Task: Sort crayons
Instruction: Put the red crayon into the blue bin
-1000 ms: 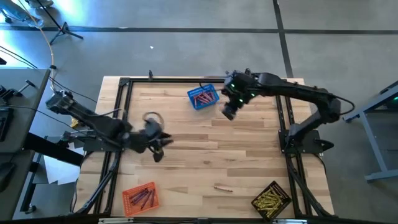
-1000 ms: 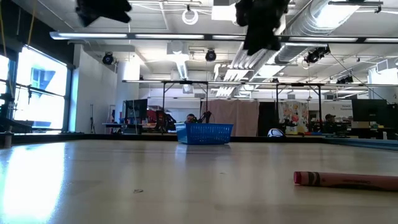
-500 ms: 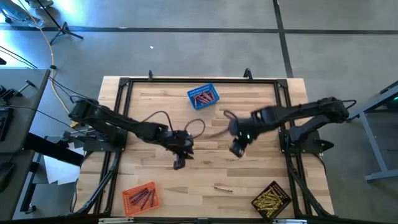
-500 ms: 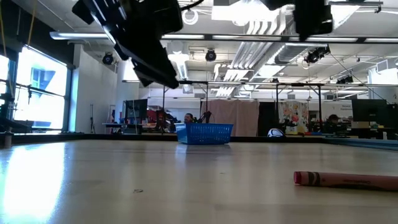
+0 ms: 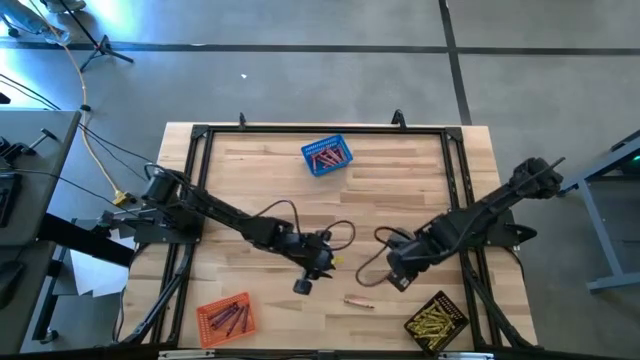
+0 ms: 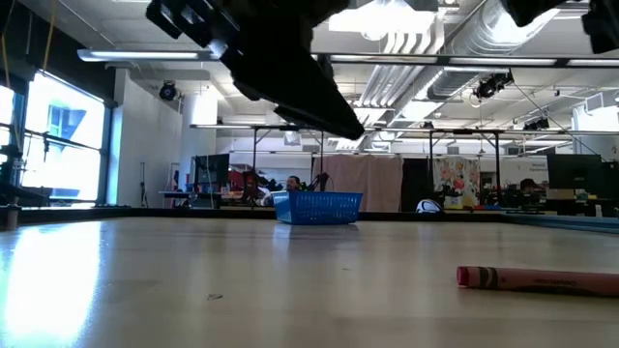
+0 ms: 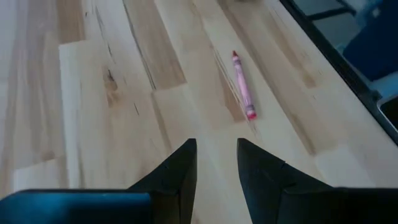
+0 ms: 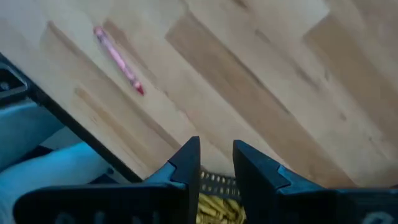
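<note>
Pink crayon (image 5: 358, 301) lies loose between both empty, slightly parted grippers (image 5: 303, 286) (image 5: 398, 281); converging arms could, perhaps, collide.

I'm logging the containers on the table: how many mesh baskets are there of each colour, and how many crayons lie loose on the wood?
Blue mesh basket: 1
Orange mesh basket: 1
Black mesh basket: 1
Loose pink crayon on the wooden table: 1
Total: 4
</note>
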You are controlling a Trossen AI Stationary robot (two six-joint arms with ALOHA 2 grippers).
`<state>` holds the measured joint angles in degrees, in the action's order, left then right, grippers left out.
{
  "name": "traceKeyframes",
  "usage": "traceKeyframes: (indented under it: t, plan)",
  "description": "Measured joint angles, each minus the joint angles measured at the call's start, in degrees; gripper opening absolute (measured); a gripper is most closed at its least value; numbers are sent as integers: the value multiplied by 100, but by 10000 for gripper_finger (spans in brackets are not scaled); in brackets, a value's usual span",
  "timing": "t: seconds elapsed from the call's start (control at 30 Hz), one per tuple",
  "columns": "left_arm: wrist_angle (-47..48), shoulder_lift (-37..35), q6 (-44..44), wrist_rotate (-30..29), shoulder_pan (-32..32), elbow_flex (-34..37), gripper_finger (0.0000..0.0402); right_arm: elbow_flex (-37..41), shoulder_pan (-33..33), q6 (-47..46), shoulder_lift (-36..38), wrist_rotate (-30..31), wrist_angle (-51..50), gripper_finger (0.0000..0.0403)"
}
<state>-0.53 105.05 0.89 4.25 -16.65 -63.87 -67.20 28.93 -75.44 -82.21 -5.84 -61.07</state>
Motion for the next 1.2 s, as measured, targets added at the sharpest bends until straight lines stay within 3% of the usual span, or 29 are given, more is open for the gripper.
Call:
traceKeyframes:
  t: [0.23, 0.4, 0.63, 0.93, 1.2]
  plan:
    - [36, 776, -762, 14, -24, -825, 104, 22, 477, 332, 0, -66, -78, 78]
    - [319, 1194, -820, 159, -125, -1350, 106, 22, 738, 681, 0, -69, -393, 78]
    - [744, 1608, -906, 508, -363, -1776, 140, 22, 1071, 1059, 0, -74, -506, 78]
    - [587, 1996, -168, -112, -558, -2370, 185, 22, 1200, 1384, -2, -25, -553, 78]
    - [532, 2638, 380, -500, -769, -2796, 190, 22, 1239, 1445, -2, 47, -561, 78]
